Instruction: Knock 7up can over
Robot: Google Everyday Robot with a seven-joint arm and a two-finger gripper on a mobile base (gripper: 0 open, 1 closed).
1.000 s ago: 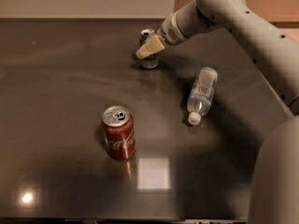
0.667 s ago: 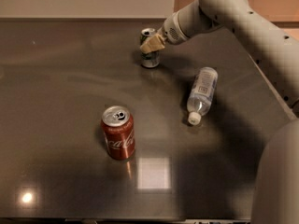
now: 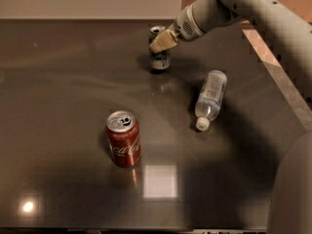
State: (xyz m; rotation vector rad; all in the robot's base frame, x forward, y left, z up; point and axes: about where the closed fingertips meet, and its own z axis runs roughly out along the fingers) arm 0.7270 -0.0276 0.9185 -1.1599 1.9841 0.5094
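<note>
The 7up can (image 3: 159, 57), green and white with a silver top, is held upright at the far middle of the dark table (image 3: 58, 106). My gripper (image 3: 162, 42) comes in from the upper right on the white arm. Its beige fingers are closed around the can's upper part, hiding part of the top rim. The gripper holds the can.
A red Coca-Cola can (image 3: 123, 139) stands upright near the front middle. A clear plastic bottle (image 3: 210, 97) with a white cap lies on its side right of centre. The table's right edge (image 3: 280, 89) runs diagonally, with my arm above it.
My gripper has shifted slightly up and to the right with the 7up can. The can is still upright but has moved slightly with the gripper.
</note>
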